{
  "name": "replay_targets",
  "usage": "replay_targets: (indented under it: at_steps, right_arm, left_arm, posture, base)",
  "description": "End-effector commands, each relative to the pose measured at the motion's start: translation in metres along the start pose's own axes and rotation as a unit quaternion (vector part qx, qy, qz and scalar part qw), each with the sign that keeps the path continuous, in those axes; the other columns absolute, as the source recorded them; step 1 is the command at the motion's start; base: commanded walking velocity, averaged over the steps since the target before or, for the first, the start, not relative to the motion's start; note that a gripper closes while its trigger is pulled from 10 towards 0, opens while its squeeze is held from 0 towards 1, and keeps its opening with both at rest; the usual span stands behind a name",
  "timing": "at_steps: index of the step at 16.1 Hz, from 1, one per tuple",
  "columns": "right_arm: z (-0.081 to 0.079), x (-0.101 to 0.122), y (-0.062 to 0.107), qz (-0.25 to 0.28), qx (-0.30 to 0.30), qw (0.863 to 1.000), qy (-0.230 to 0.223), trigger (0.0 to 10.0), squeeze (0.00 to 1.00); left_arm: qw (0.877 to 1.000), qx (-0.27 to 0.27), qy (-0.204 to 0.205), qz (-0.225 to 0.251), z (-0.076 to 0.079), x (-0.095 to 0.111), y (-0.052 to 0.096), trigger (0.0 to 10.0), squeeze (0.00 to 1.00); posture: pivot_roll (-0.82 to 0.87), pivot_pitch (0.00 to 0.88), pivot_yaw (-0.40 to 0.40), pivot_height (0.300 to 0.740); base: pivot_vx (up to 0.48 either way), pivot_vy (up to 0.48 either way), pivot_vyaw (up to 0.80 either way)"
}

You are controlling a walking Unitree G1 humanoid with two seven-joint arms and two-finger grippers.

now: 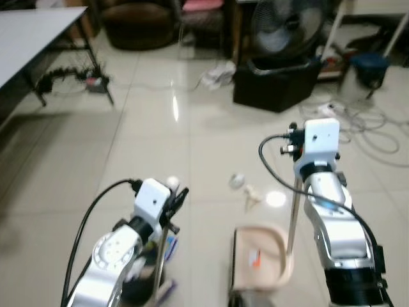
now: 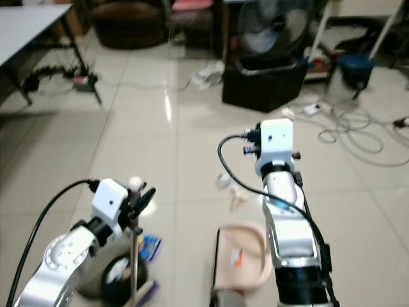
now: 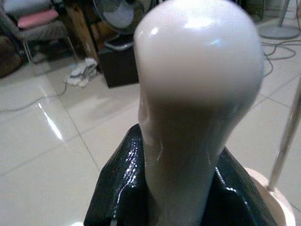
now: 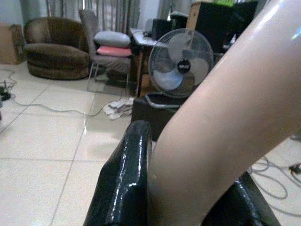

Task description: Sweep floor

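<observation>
Gripping broom handle (image 3: 197, 94) and dustpan handle (image 4: 225, 117), both grippers face scraps (image 1: 246, 190) on open tiles (image 1: 160, 141).

Bright, soft-focus views (glare streaks floor tiles (image 1: 174, 105)).

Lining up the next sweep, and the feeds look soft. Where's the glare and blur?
Left eye view: ceiling-light glare streaks the floor, a smaller spot beside the litter; everything slightly soft. Left wrist view: the broom handle is blurred, too close, with highlights. Right wrist view: the dustpan handle looms unfocused, while the fan stays sharp.
</observation>
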State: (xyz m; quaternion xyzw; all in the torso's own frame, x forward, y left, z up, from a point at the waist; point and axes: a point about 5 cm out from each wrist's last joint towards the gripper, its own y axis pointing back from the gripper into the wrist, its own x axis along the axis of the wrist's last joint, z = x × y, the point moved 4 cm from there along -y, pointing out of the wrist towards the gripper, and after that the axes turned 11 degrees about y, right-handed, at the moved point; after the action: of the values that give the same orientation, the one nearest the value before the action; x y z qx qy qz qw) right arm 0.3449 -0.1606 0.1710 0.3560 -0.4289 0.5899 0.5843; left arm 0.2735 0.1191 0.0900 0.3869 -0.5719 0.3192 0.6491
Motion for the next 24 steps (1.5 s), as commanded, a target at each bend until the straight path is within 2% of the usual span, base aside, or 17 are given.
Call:
replay_targets:
  at_steps: [1, 4, 7, 11, 12, 13, 15, 18, 24]
  right_arm:
    - [0.007, 0.008, 0.001, 0.015, -0.010, 1.000, 0.003, 10.0, 0.00]
    - [0.007, 0.009, -0.001, 0.015, -0.009, 1.000, 0.003, 10.0, 0.00]
    - [0.011, 0.010, -0.002, 0.017, -0.014, 1.000, 0.006, 10.0, 0.00]
    - [0.015, 0.008, -0.001, 0.014, -0.020, 1.000, 0.006, 10.0, 0.00]
    - [0.013, 0.008, -0.001, 0.017, -0.019, 1.000, -0.002, 10.0, 0.00]
    - [0.011, 0.007, -0.001, 0.014, -0.017, 1.000, -0.017, 10.0, 0.00]
    - [0.004, 0.002, -0.001, 0.008, -0.005, 1.000, -0.002, 10.0, 0.00]
    - [0.003, 0.003, 0.000, 0.014, -0.004, 0.999, -0.032, 10.0, 0.00]
    - [-0.007, 0.001, 0.001, 0.012, 0.021, 1.000, -0.009, 10.0, 0.00]
  left_arm:
    - [1.000, 0.003, 0.002, 0.002, 0.000, 0.002, 0.001, 10.0, 0.00]
    - [1.000, 0.011, -0.003, 0.000, -0.002, 0.001, 0.001, 10.0, 0.00]
    - [0.998, 0.058, -0.014, 0.028, -0.011, 0.008, 0.000, 10.0, 0.00]
    - [0.993, 0.089, -0.025, 0.068, -0.017, 0.019, -0.008, 10.0, 0.00]
    - [0.991, 0.098, -0.040, 0.080, -0.019, 0.024, -0.010, 10.0, 0.00]
    - [0.988, 0.110, -0.043, 0.096, -0.021, 0.028, -0.011, 10.0, 0.00]
    - [0.986, 0.117, -0.054, 0.110, -0.020, 0.033, -0.013, 10.0, 0.00]
    - [0.985, 0.117, -0.053, 0.118, -0.019, 0.033, -0.016, 10.0, 0.00]
    - [0.984, 0.120, -0.056, 0.120, -0.020, 0.032, -0.017, 10.0, 0.00]
  posture:
    - [-0.05, 0.000, 0.038, 0.740]
    - [-0.05, 0.000, 0.031, 0.740]
    - [-0.05, 0.000, 0.035, 0.740]
    - [-0.06, 0.000, 0.041, 0.740]
    - [-0.06, 0.000, 0.043, 0.740]
    - [-0.06, 0.000, 0.043, 0.740]
    - [-0.06, 0.000, 0.044, 0.740]
    - [-0.06, 0.000, 0.049, 0.740]
    - [-0.06, 0.000, 0.052, 0.740]
  base:
    - [0.000, 0.000, -0.80]
    - [0.000, 0.000, -0.80]
    - [0.000, 0.000, -0.80]
    - [0.000, 0.000, -0.80]
    - [0.000, 0.000, -0.80]
    - [0.000, 0.000, 0.00]
    - [0.307, 0.000, 0.00]
    - [0.403, 0.000, 0.00]
    - [0.429, 0.000, 0.00]
